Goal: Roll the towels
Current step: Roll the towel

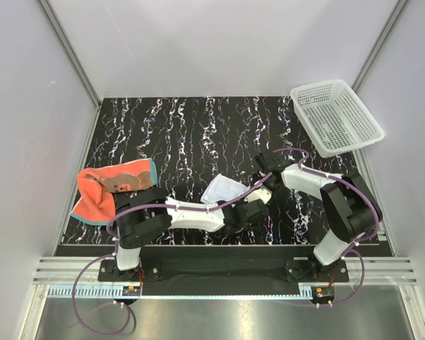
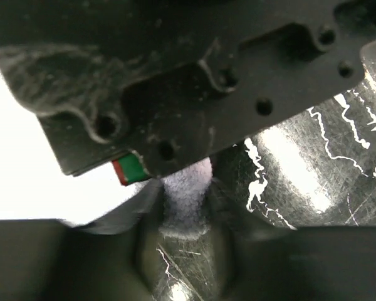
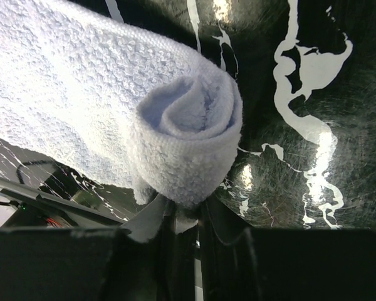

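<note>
The white towel (image 1: 223, 190) lies at the middle front of the table, its right end wound into a loose roll (image 3: 188, 141). My right gripper (image 3: 187, 216) is shut on the rolled end from above; in the top view it (image 1: 263, 190) is just right of the towel. My left gripper (image 2: 185, 219) is shut on a tuft of the same towel (image 2: 187, 194); in the top view it (image 1: 251, 207) is beside the right one. The orange-red towel (image 1: 113, 188) with teal edging lies flat and unrolled at the left, apart from both grippers.
A white mesh basket (image 1: 336, 117) stands at the back right corner, partly over the table's edge. The table top (image 1: 191, 134) is black with white marbling. The left arm (image 1: 191, 214) lies low along the front edge. The right gripper's body fills the upper part of the left wrist view (image 2: 175, 81).
</note>
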Robot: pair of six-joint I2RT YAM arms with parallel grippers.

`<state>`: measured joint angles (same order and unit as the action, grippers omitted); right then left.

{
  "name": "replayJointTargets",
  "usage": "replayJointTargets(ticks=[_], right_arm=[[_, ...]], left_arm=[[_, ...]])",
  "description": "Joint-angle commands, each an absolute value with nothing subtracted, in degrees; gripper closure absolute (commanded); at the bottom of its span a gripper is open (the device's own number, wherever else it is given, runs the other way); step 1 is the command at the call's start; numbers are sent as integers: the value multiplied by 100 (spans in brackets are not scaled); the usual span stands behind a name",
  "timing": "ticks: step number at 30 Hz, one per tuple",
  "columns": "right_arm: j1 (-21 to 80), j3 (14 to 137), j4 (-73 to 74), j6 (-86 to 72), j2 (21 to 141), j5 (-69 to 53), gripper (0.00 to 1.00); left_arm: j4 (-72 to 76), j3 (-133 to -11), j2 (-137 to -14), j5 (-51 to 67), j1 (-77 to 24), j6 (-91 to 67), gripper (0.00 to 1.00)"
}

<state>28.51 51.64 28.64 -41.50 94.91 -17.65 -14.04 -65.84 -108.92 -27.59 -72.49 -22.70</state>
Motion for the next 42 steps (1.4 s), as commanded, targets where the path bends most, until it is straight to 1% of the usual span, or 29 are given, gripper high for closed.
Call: replayJointTargets(ticks=[1, 2, 3, 4, 6, 8, 9, 10, 11, 12, 14, 16, 19, 22, 26, 29, 31, 36, 38, 42], right_arm=[[2936, 5335, 3023, -4060, 9545, -1890, 94], [2936, 5344, 3032, -4052, 9545, -1907, 94], [2944, 5379, 3041, -4052, 9554, -1916, 94], [2936, 5396, 3058, -4043, 9545, -1942, 93], [2936, 5475, 3146, -4008, 9562, -1942, 91], [2918, 5589, 3286, -3964, 9528, -1837, 85], [2901, 5642, 3339, -3938, 9527, -1802, 70], [2866, 5703, 3401, -3859, 9510, -1723, 64], [2761, 5782, 3558, -3806, 9492, -1697, 58], [2681, 5966, 3629, -3745, 9492, -1653, 47], [2488, 6125, 3822, -3551, 9501, -1573, 43], [2014, 6266, 3832, -3298, 9536, -1643, 38], [1286, 6442, 3876, -3016, 9790, -1732, 38], [1081, 6662, 3973, -2944, 9809, -1696, 37], [1081, 6452, 3588, -3076, 9135, -2021, 37], [1072, 5917, 3270, -3278, 8563, -2320, 37], [1081, 5486, 3024, -3470, 8307, -2529, 38], [1090, 4071, 1523, -3998, 7314, -3567, 38], [1090, 3537, 988, -4166, 6972, -3673, 37], [1142, 2884, 54, -4525, 6890, -4095, 37]], left_arm=[[-1028, -6425, -10907, -2900, -7269, -2355, 77], [-1011, -6338, -10846, -2900, -7269, -2373, 84], [-993, -6302, -10820, -2900, -7269, -2390, 96], [-993, -6267, -10793, -2900, -7277, -2399, 100], [-976, -6136, -10662, -2848, -7269, -2426, 100], [-853, -5917, -10460, -2673, -7225, -2487, 100], [-757, -5811, -10363, -2515, -7181, -2479, 100], [-469, -5688, -10275, -2070, -7137, -2487, 100], [-344, -5565, -10092, -1900, -7041, -2513, 100], [-195, -5398, -10020, -1611, -6988, -2583, 100], [-141, -5283, -9836, -1433, -6874, -2636, 100], [-88, -5160, -9721, -1302, -6821, -2672, 100], [-79, -5080, -9519, -1134, -6715, -2707, 100], [-18, -5010, -9369, -888, -6592, -2751, 100], [342, -4730, -9132, -274, -6320, -2979, 100], [1000, -4439, -9044, 893, -5716, -3400, 100], [1571, -4184, -9053, 1630, -5503, -3734, 100], [2538, -3710, -9175, 2424, -5081, -4419, 100], [2916, -3578, -9237, 2662, -4888, -4744, 100], [4119, -3261, -9395, 3137, -4694, -5755, 100]])
